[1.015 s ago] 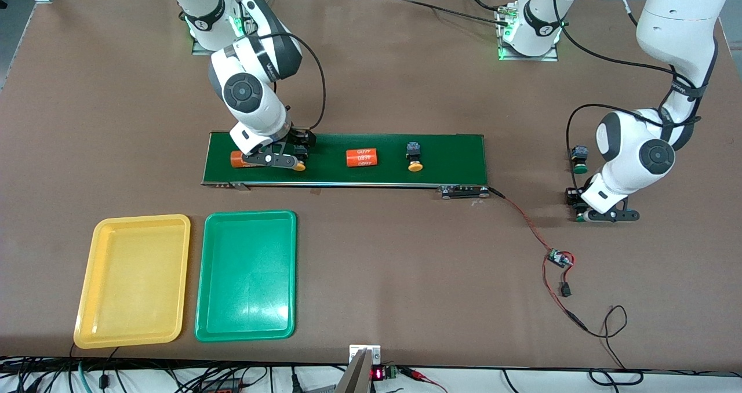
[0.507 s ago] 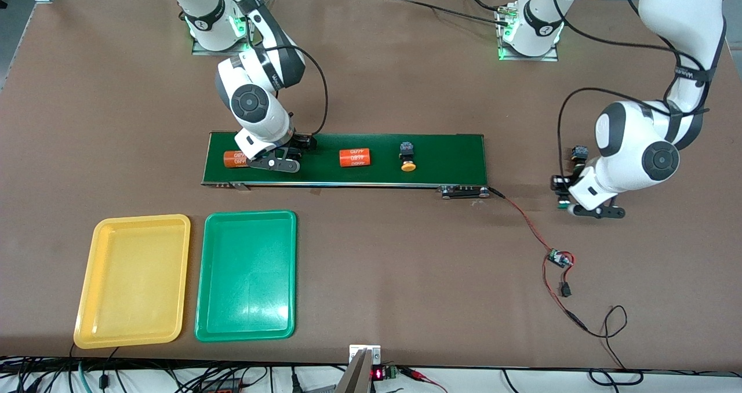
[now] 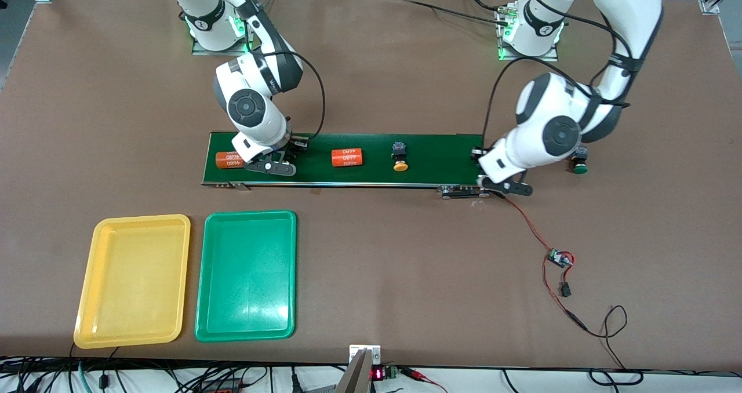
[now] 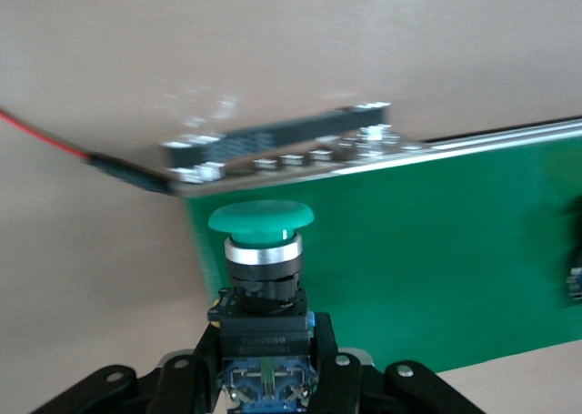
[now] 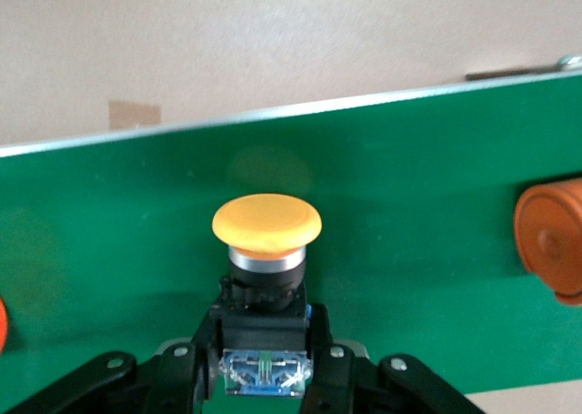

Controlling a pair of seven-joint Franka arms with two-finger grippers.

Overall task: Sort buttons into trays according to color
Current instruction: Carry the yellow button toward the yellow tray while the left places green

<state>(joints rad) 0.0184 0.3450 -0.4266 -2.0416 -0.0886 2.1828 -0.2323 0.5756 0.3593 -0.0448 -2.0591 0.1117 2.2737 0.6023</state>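
My right gripper (image 3: 290, 155) (image 5: 264, 350) is low over the dark-green belt (image 3: 440, 155), closing on a yellow-capped button (image 5: 266, 223). My left gripper (image 3: 481, 170) (image 4: 264, 359) hangs over the belt's end toward the left arm, shut on a green-capped button (image 4: 262, 221). Another yellow button (image 3: 399, 160) lies on the belt. A second green button (image 3: 578, 165) sits on the table, partly hidden by the left arm. The yellow tray (image 3: 136, 277) and green tray (image 3: 246, 277) lie side by side, nearer the front camera, both bare.
Two orange cylinders printed "4680" lie on the belt, one (image 3: 346, 157) mid-belt and one (image 3: 227, 160) beside my right gripper. A red-and-black wire with a small circuit board (image 3: 559, 258) runs from the belt's end across the table.
The right gripper is closing on the yellow button on the belt. The left arm carried its green button from the table to the belt's end. Belt items drifted toward the right arm's end.
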